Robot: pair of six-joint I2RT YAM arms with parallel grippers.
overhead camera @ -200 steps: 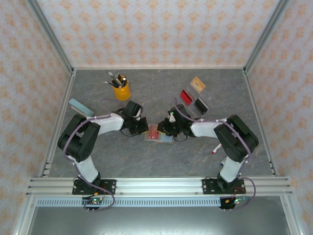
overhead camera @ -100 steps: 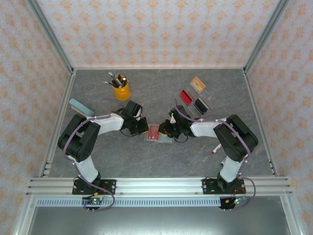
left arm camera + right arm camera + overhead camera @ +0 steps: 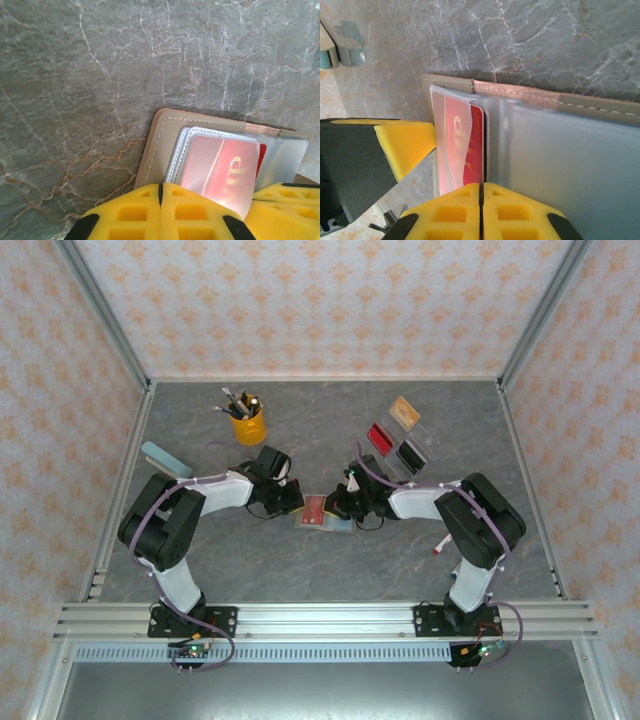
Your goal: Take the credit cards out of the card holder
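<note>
The left gripper (image 3: 161, 192) is pressed together, tips at the holder (image 3: 154, 150) edge just ahead. The right gripper (image 3: 481, 192) is likewise together, tips meeting the red card (image 3: 469, 145) ahead.

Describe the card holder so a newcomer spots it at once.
On the grey marbled table, look at the middle, where the left gripper and right gripper sit close together. The card holder lies open and flat between them. Unlike the loose cards in the clear tray farther back on the right, it is a stitched wallet with clear sleeves, a red card tucked in one.
</note>
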